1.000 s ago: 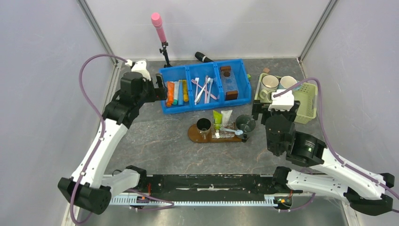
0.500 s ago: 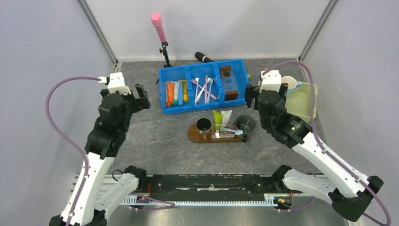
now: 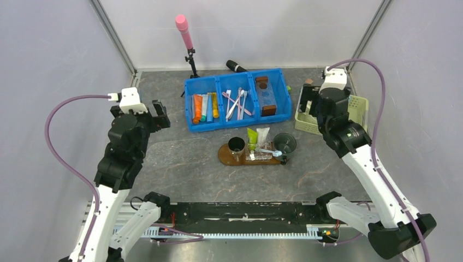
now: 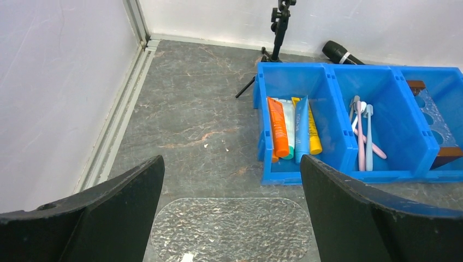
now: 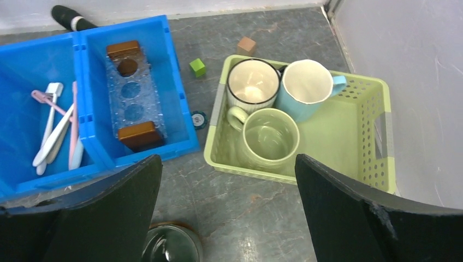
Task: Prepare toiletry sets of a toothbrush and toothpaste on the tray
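The dark wooden tray (image 3: 225,158) lies in mid-table, in front of the blue bin. On it rest a green toothpaste (image 3: 252,136) and a white toothpaste (image 3: 262,135), side by side. A light blue toothbrush (image 3: 268,151) lies across below them. A dark cup (image 3: 236,145) stands at the tray's left part and another dark cup (image 3: 285,143) at its right end. My left gripper (image 3: 159,114) hangs open, well left of the bin. My right gripper (image 3: 307,103) is open beside the basket's left edge. Nothing is between either pair of fingers (image 4: 349,213) (image 5: 371,213).
The blue bin (image 3: 237,126) holds orange, yellow and blue tubes (image 4: 277,128), pink and white toothbrushes (image 5: 54,125) and a clear holder (image 5: 131,98). A pale green basket (image 5: 306,177) holds three mugs. One small cube lies behind it and another to its left. A pink microphone stand (image 3: 184,30) is at the back.
The left gripper has drawn back leftward from the bin's left end. The right gripper has swung up and to the right, from in front of the basket to its left edge. Both stayed open.
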Robot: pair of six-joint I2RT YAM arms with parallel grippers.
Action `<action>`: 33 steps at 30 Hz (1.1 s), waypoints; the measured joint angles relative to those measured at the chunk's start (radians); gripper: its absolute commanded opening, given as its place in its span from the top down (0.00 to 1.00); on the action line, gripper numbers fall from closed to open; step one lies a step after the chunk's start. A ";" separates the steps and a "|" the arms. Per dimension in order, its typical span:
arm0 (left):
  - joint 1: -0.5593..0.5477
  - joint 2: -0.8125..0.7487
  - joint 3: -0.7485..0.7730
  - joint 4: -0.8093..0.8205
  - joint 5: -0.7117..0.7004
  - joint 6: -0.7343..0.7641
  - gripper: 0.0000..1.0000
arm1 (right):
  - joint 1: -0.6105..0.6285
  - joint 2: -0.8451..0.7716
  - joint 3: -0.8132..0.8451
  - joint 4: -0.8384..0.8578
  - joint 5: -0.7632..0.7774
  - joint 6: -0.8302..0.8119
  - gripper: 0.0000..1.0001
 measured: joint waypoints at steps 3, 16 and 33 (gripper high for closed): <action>0.000 -0.008 -0.004 0.000 0.002 0.000 0.00 | -0.080 0.010 0.005 -0.015 -0.048 0.009 0.02; -0.040 -0.025 -0.089 0.008 0.055 -0.027 0.00 | -0.347 0.179 0.010 -0.043 -0.183 0.045 0.02; -0.067 -0.025 -0.112 0.013 0.019 -0.031 0.00 | -0.396 0.114 -0.093 0.009 -0.196 0.069 0.02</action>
